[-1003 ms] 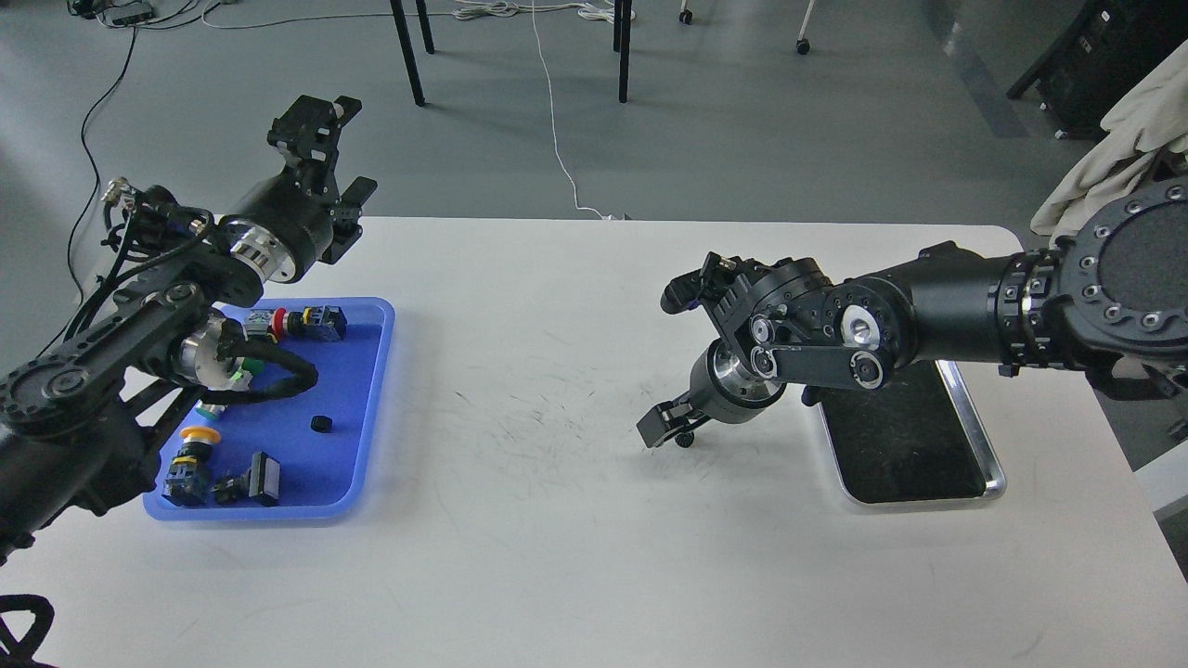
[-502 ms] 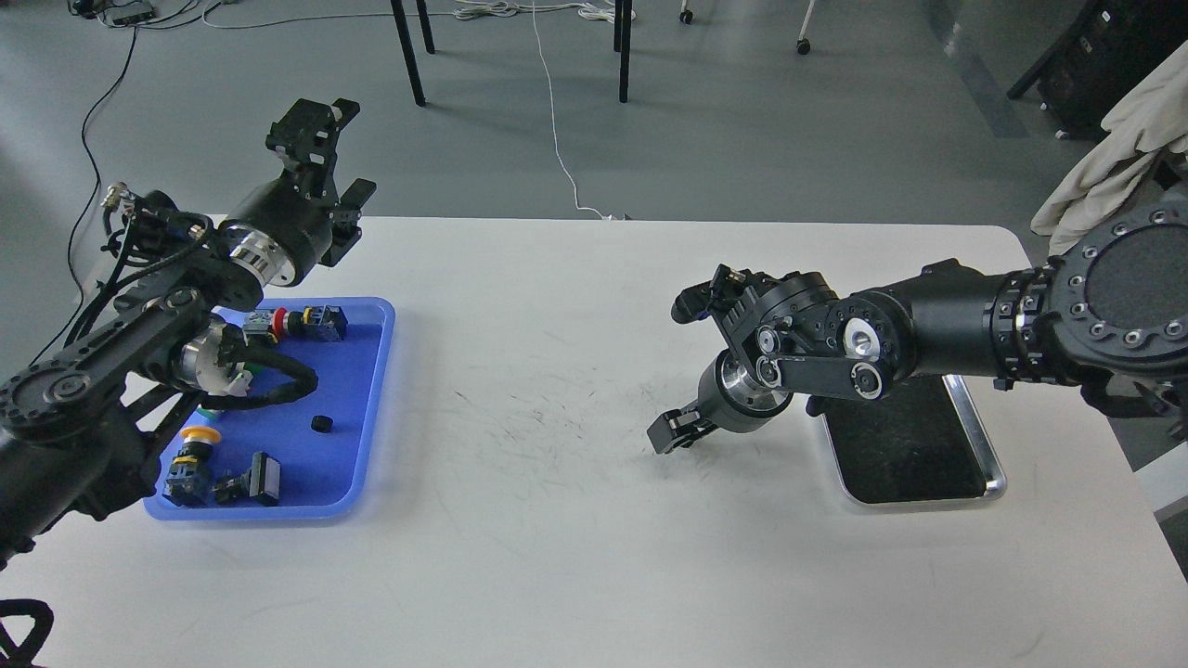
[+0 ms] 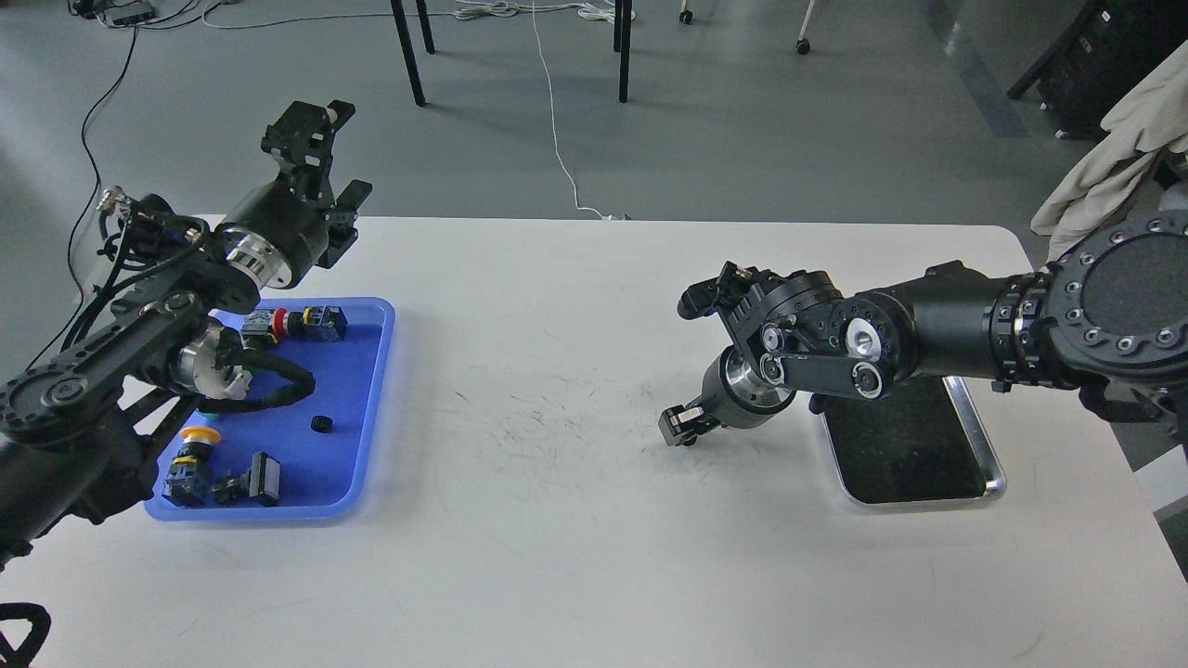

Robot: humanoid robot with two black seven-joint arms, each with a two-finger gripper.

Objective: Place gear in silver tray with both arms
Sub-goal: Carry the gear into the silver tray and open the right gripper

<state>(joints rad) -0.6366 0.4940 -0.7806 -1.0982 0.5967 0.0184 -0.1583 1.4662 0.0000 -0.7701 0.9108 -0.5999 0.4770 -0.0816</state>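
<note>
Silver tray [image 3: 974, 422] lies on the white table [image 3: 557, 538] at the right, partly covered by the right arm [image 3: 928, 339]. Just left of the tray, the right gripper [image 3: 680, 425] points down near the tabletop with its fingers close together; whether they hold a gear I cannot tell. The left gripper [image 3: 320, 153] is raised above the table's far left edge, fingers spread and empty. Below it a blue tray [image 3: 362, 408] holds a small black gear [image 3: 321, 424] and push buttons [image 3: 302, 323].
</note>
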